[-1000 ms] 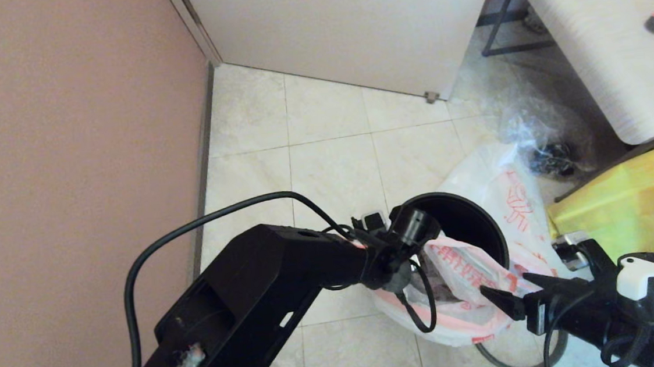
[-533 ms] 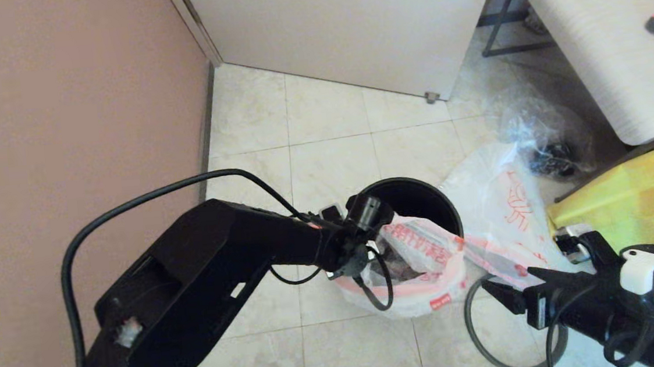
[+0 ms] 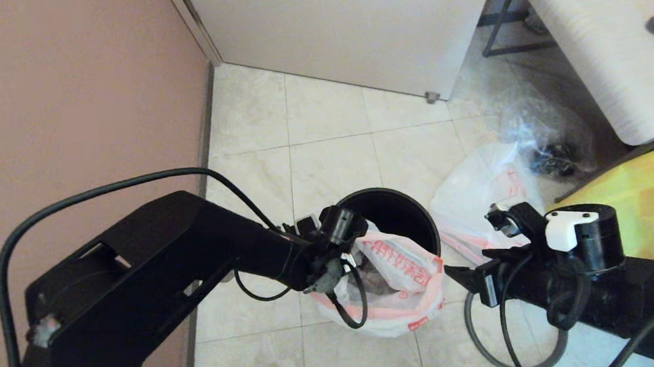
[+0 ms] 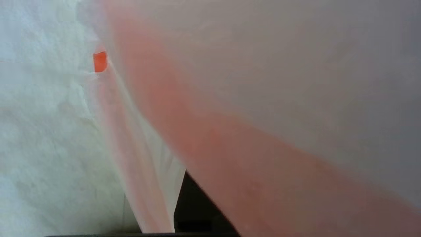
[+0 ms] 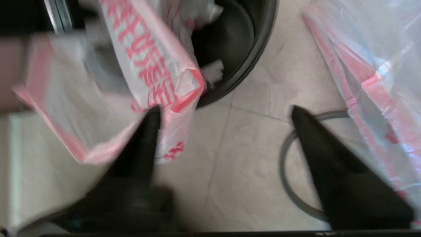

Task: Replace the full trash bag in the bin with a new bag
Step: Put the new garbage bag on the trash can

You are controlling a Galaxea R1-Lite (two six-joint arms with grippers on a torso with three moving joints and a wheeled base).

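My left gripper (image 3: 327, 275) is shut on the near rim of the full trash bag (image 3: 404, 273). It holds the bag up over the front edge of the black bin (image 3: 398, 201). In the left wrist view the bag and its pink band (image 4: 263, 148) cover most of the scene, fingers included. My right gripper (image 5: 223, 112) is open just right of the bag (image 5: 148, 65), one fingertip (image 5: 152, 115) at its corner. The bin (image 5: 236, 39) has white scraps inside. The new bag (image 3: 479, 186) lies flat on the floor right of the bin, also seen as the new bag (image 5: 371, 65) in the right wrist view.
The bin's grey hoop (image 3: 474, 335) lies on the tiles under my right arm, the same hoop (image 5: 282, 164) beneath the open fingers. A clear crinkly bag (image 3: 545, 143), a yellow fabric bag (image 3: 644, 205) and a table (image 3: 596, 40) stand right. A pink wall (image 3: 64, 111) runs close on the left.
My left arm has pulled back to the left, carrying the full bag along, and the bin has slid left with it. The right gripper has risen and moved left.
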